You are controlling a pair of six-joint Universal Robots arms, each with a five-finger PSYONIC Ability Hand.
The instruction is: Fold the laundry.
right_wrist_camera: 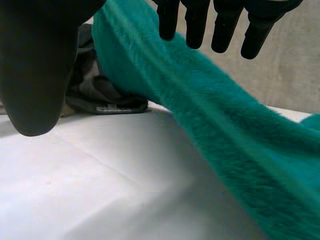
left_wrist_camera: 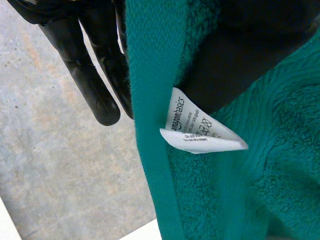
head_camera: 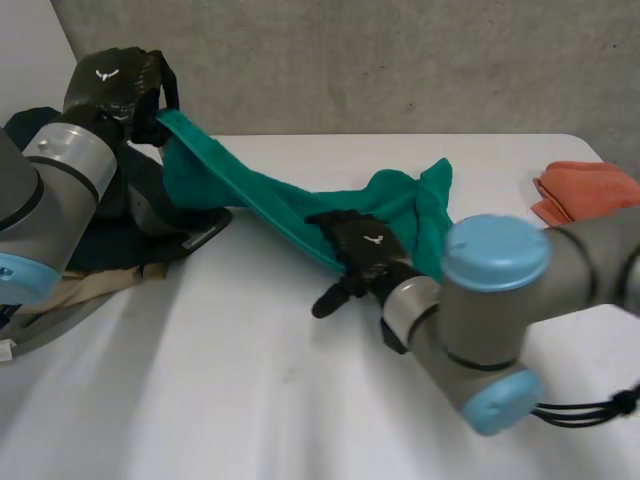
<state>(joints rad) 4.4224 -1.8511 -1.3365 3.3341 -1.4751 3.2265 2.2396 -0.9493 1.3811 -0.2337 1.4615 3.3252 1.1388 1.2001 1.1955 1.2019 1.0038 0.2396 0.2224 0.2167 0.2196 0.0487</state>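
Two hands are on one towel here. Its far-left corner is pinched by the left hand and held up off the table, with the label just beside the grip. The long axis is strung from there down to the right, to mid-table. There the right hand is laid on the edge, fingers straight and thumb apart, so nothing's clamped. The rest is bunched just right of it. The right hand is nearer that loose end, so a grab there is probably what's needed.
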